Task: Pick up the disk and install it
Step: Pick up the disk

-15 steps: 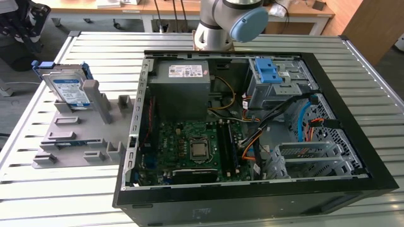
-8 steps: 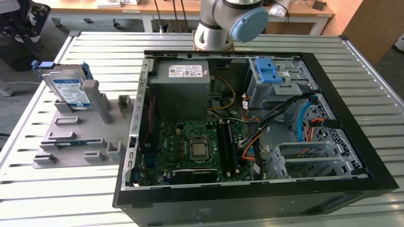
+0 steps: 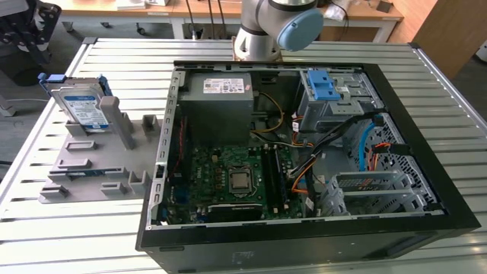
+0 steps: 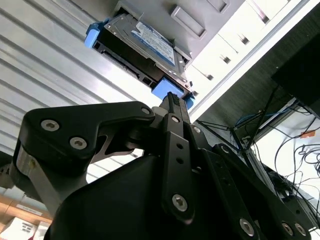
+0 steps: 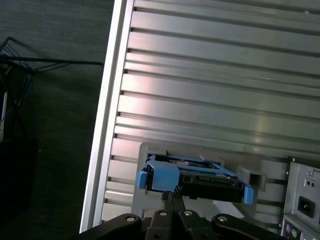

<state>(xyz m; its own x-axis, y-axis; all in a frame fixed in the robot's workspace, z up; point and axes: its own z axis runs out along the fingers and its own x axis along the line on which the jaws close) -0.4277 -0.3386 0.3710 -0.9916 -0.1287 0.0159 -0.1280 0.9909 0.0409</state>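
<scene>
Disk [image 3: 82, 105], silver with a white-and-blue label and a blue carrier frame, stands on edge and tilted back in a slot of the grey fixture plate [image 3: 84, 165], at the upper left of the exterior view. Nothing grips it there. The plate lies on the slatted metal table [image 3: 129, 63], just beside the open computer case [image 3: 304, 251], which takes up the centre and right of that view. Inside the case are a grey power-supply box [image 3: 220, 103] at the upper middle, a green motherboard [image 3: 228, 177] below it, and a light-blue latch piece [image 3: 323, 85] at the upper right. The arm base [image 3: 270, 25] rises at the top centre, behind the case. In both wrist views the gripper [image 4: 172, 102] [image 5: 168, 194] points toward the disk [image 4: 150, 42] [image 5: 192, 175]. Its black fingers are drawn together with nothing between them, and the fingertips line up with the tab on the blue frame. The disk sits outside the case, not yet installed.
</scene>
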